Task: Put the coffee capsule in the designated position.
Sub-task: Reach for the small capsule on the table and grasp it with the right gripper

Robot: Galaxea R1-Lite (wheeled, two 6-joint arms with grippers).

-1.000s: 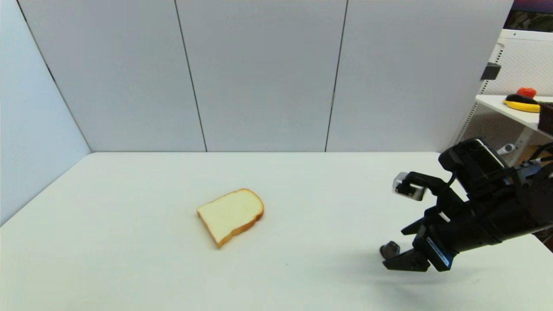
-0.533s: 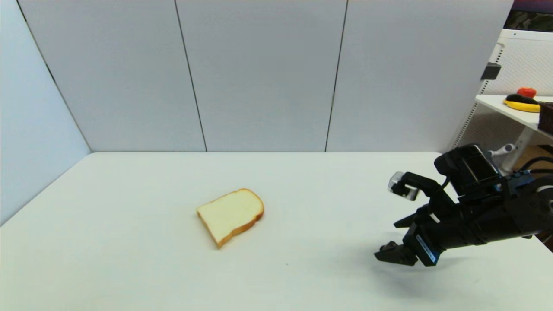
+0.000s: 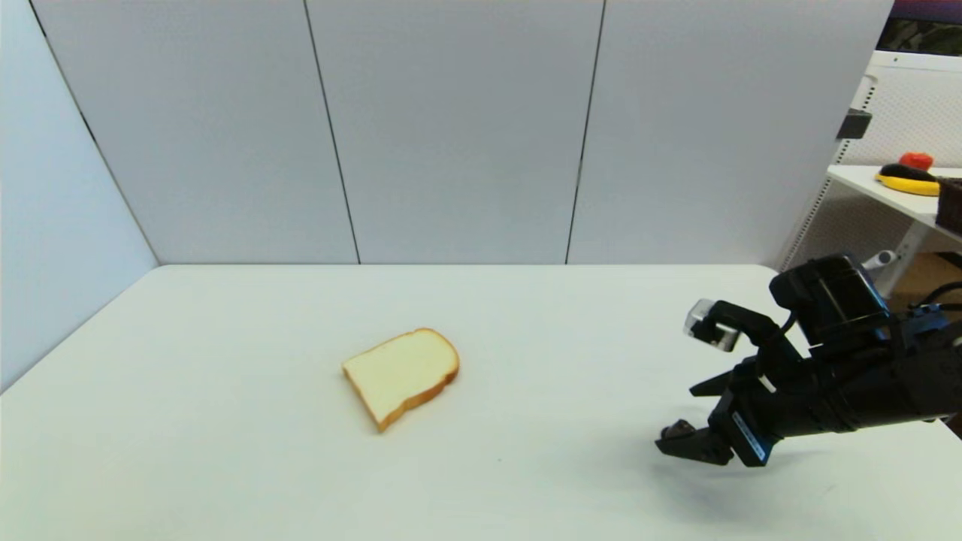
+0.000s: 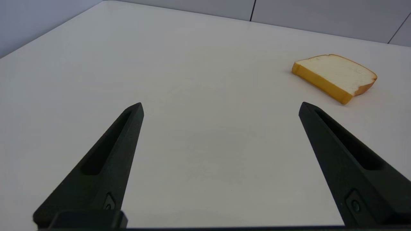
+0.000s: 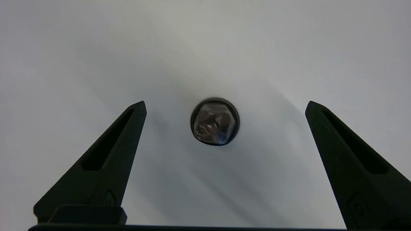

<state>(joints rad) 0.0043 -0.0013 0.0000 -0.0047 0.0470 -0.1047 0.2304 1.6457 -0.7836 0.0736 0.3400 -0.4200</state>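
Note:
The coffee capsule (image 5: 214, 121) is small, dark and round, and stands on the white table (image 3: 526, 323). It sits apart from and midway between the spread fingers of my right gripper (image 5: 224, 104). In the head view the right gripper (image 3: 679, 419) hangs low over the table's right side, open, and the capsule (image 3: 679, 429) peeks out just behind the lower finger. My left gripper (image 4: 221, 107) is open and empty over bare table, out of the head view. A bread slice (image 3: 402, 373) lies near the table's middle, and the left wrist view also shows the slice (image 4: 334, 75).
Grey wall panels (image 3: 451, 128) close off the back and left of the table. Past the table's right edge, a white shelf (image 3: 887, 188) holds a banana (image 3: 906, 180) and a red object (image 3: 915, 160).
My right gripper has moved a little left and lower, so its open fingers now straddle the capsule. The capsule and the bread have not moved.

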